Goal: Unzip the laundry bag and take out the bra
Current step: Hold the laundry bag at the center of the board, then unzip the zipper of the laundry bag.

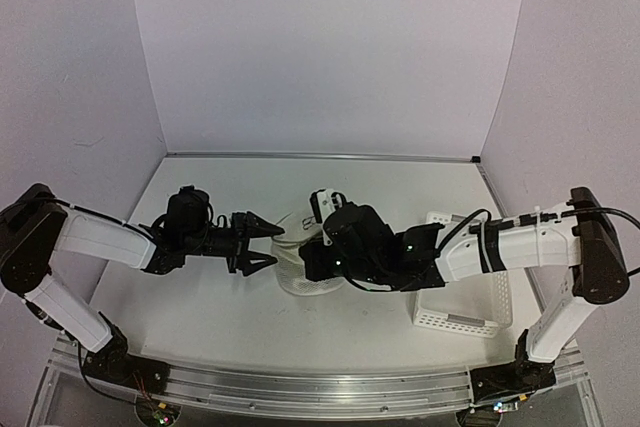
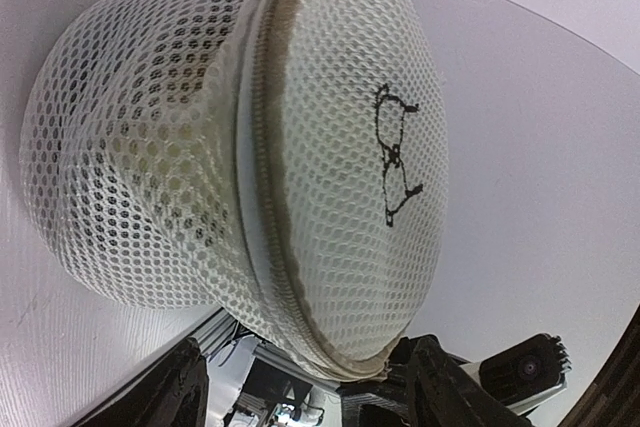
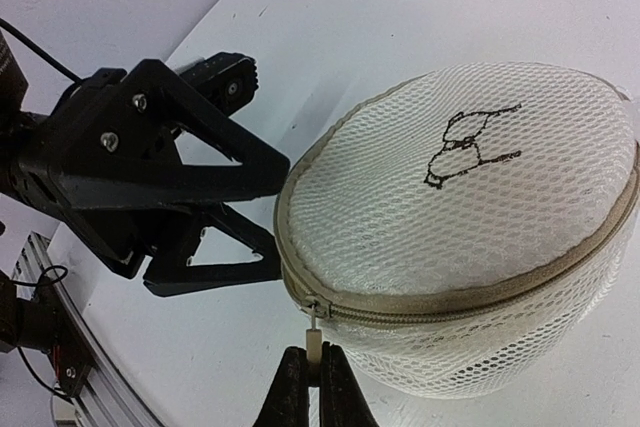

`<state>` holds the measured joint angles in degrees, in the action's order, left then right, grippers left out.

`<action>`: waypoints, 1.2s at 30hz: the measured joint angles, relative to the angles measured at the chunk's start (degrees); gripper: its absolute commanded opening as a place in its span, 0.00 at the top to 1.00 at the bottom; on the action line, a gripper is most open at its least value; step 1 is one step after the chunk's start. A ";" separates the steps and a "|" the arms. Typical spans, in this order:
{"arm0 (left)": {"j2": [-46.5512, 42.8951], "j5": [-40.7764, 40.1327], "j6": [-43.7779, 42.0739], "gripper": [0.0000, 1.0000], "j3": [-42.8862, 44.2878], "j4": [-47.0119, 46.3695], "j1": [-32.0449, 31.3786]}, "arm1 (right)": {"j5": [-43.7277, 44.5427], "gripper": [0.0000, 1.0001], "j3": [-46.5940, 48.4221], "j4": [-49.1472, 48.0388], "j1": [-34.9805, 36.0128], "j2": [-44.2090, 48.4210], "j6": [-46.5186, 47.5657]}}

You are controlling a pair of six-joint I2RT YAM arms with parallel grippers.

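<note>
While pinching the pale zipper tab (image 3: 314, 330) on the near rim of the round white mesh laundry bag (image 3: 460, 237) with right claw (image 3: 313, 357), held left claw (image 1: 264, 244) agape just left.

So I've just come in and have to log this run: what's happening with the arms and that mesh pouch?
The right gripper is pinched shut on the zipper pull of the laundry bag, which sits on the table. The left gripper is open, straddling the bag's edge; contact is unclear. The zip looks closed along the stretch in view, so the bra is not yet out. A white basket stands by the right arm.
</note>
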<state>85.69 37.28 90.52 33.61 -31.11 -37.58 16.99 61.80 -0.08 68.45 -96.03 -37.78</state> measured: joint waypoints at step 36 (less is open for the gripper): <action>6.58 -1.55 2.60 1.00 4.85 -3.52 -2.12 | 0.57 1.00 -5.49 -1.99 0.00 4.13 -0.42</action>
<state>92.27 35.73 93.12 38.46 -34.63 -39.70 17.56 56.31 -2.07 68.45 -91.90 -38.20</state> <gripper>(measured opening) 0.029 0.046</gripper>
